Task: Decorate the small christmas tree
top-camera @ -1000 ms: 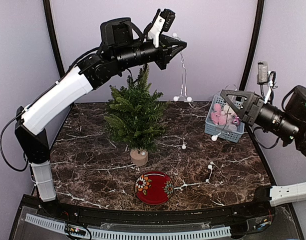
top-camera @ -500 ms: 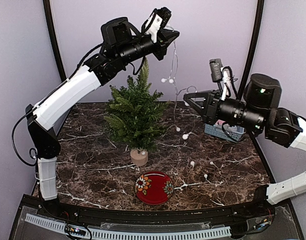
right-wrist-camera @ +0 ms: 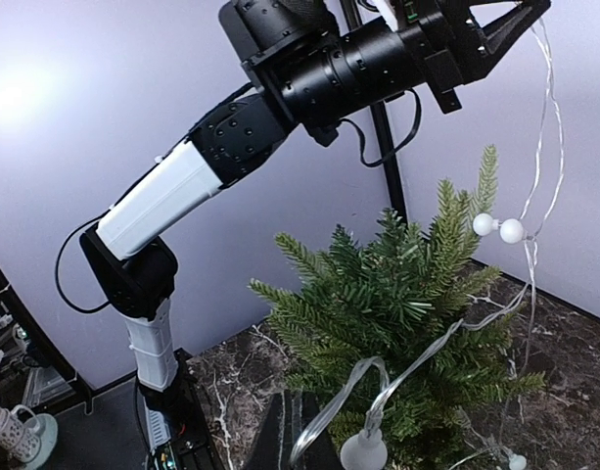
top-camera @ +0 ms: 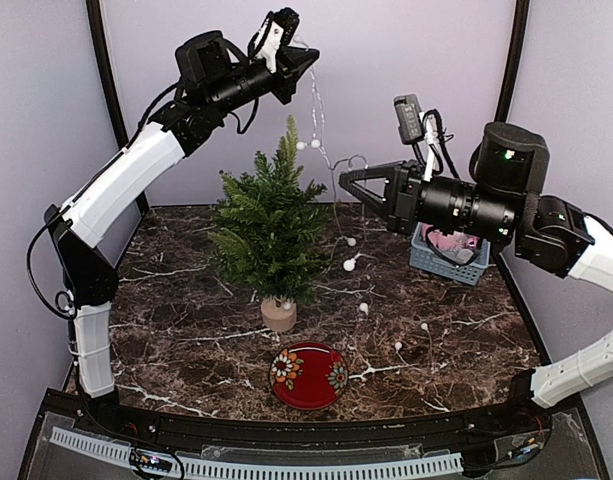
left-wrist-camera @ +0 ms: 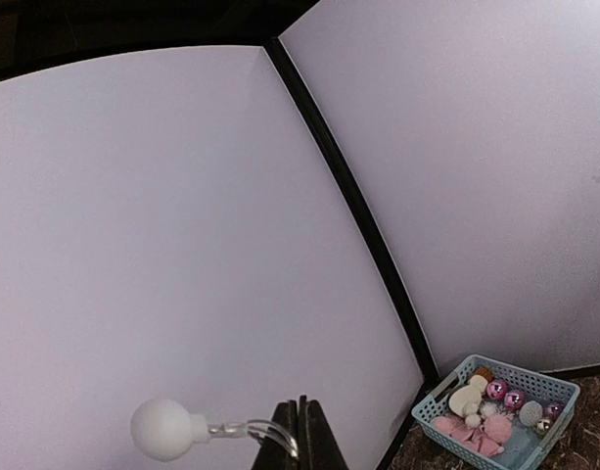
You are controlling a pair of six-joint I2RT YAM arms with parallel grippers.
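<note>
Pale lilac walls close in a dark marbled desk [top-camera: 186,330]. The small christmas tree [top-camera: 271,235] stands upright on it, left of centre, on a round light-wood stump. I see no ornaments on its dark green branches.

My left end effector [top-camera: 311,57] hangs high above the treetop and slightly to its right. Its fingers are pressed together on the thin wire of a light string [top-camera: 350,264]. In the left wrist view a white ball bulb [left-wrist-camera: 162,429] sticks out just beside the closed fingertips [left-wrist-camera: 292,441].

From there the wire drops past two bulbs to my right end effector [top-camera: 344,180]. It points left at the upper half of the tree, near the branches but apart from them, with its jaws pinched narrow on the same string. Below it the rest of the string trails down and lies across the desk to the right of the tree.

A pale blue basket [top-camera: 451,262] of pink and white ornaments sits at the right rear of the desk, partly hidden by my right arm. A red plate [top-camera: 308,375] with flower patterns lies near the front edge, just in front of the stump and not touching it.
</note>
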